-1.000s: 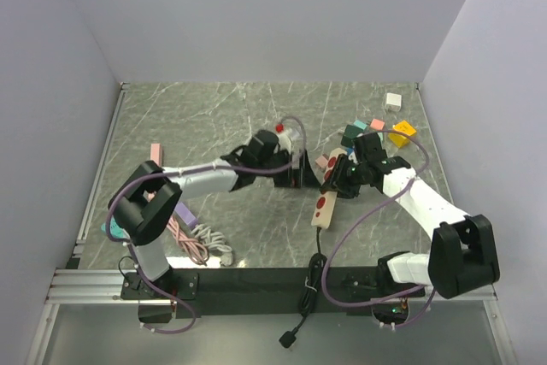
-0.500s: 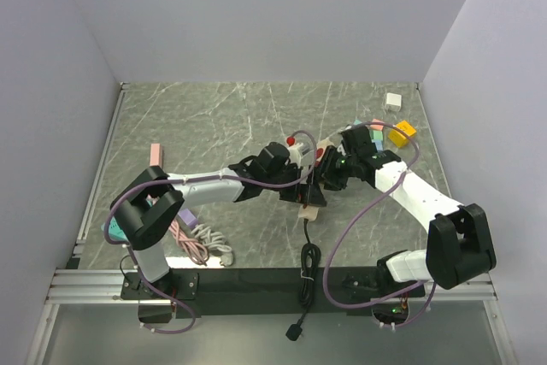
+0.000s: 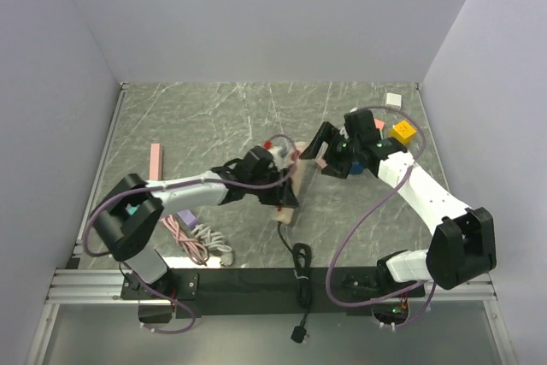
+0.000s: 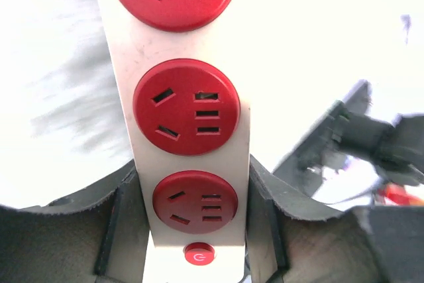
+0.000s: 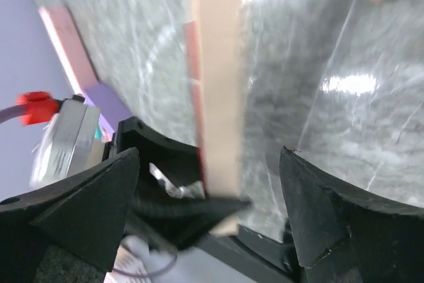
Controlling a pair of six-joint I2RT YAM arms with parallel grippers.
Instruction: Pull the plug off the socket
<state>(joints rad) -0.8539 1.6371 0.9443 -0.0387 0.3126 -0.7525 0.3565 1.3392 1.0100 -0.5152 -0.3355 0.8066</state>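
The socket is a beige power strip [image 3: 285, 204] with round red outlets [image 4: 186, 116], lying near the table's middle. My left gripper [image 3: 289, 185] is shut on its sides near the red power button [image 4: 199, 254], one finger against each long edge. Three outlets show in the left wrist view, and all three are empty. The plug is in view from above. My right gripper [image 3: 321, 155] hangs open above the table, just right of the strip and apart from it, with nothing between its fingers [image 5: 79, 203]. In the right wrist view the strip [image 5: 218, 77] is seen edge-on.
The strip's black cord [image 3: 299, 261] runs off the near edge. A coil of pink and white cable [image 3: 193, 242] lies at the near left, and a pink bar [image 3: 155, 160] is at the left. Yellow [image 3: 403, 132] and white [image 3: 392, 100] blocks sit at the back right.
My left gripper has closed on the strip and drawn it left and nearer. My right gripper has opened, let go of the strip's far end and risen.
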